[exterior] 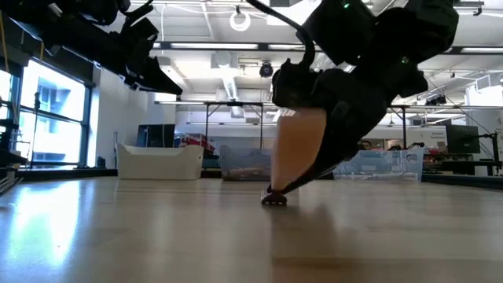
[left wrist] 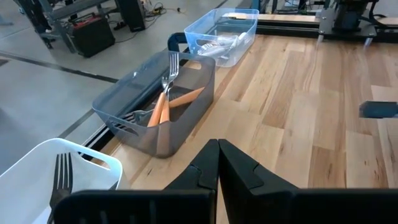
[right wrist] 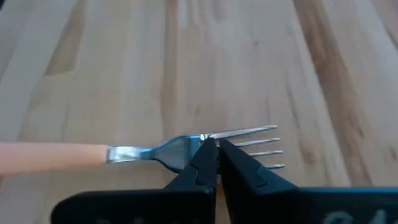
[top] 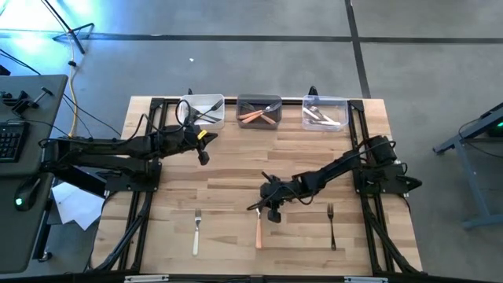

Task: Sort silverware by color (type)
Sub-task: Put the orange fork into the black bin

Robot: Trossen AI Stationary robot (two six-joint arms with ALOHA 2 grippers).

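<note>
- Three bins stand in a row along the table's (top: 236,169) upper edge: left bin (top: 206,110), middle bin (top: 259,112), right bin (top: 324,113), each holding forks.
- Three forks lie in the table's lower part: left fork (top: 196,231), middle fork (top: 258,229), right fork (top: 332,226).
- The right gripper (top: 268,207) sits over the middle fork's upper end.
- The left gripper (top: 202,147) sits just below the left bin.

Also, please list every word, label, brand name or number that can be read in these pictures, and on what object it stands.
None can be read. The three bins, the forks and both arms show no lettering. The keyboard keys beside the table are too small to read.
</note>
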